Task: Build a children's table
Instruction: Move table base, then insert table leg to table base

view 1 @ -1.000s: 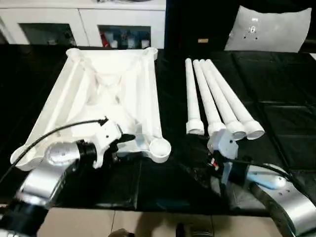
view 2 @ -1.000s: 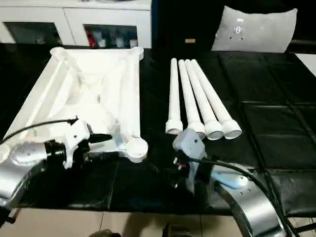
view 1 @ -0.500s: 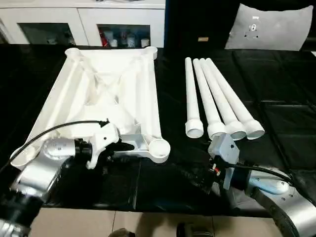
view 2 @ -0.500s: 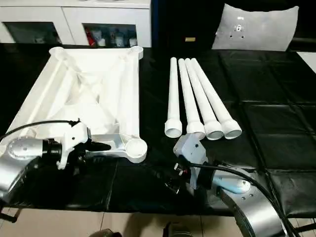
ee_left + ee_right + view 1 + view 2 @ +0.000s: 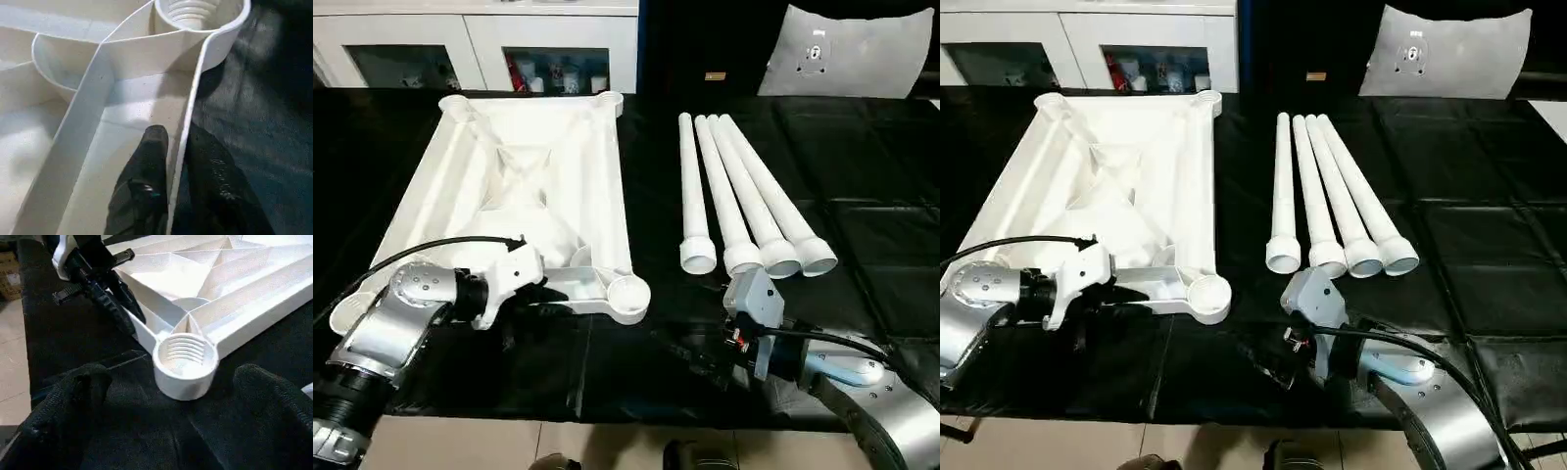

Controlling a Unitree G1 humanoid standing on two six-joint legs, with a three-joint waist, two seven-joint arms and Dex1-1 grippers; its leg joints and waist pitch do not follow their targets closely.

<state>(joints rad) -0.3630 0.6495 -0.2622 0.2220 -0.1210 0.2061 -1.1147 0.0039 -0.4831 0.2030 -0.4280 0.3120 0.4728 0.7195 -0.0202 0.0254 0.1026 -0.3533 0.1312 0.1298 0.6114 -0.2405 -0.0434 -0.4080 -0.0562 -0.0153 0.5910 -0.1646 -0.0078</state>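
Observation:
The white table top lies upside down on the black work surface, ribs and corner sockets facing up. Four white legs lie side by side to its right, wide ends towards me. My left gripper is shut on the thin near rim of the top, one finger inside the wall and one outside, just left of the near right corner socket. My right gripper is open and low over the black sheet, with that same threaded socket a short way ahead of its spread fingers.
White cabinets with glass doors run along the back. A pale grey panel leans at the back right. The work surface ends at its front edge, with light floor below. A black cable loops over my left forearm.
My left arm has drawn back and down to the left along the near rim. My right wrist has sunk slightly towards the front edge. The legs have not moved.

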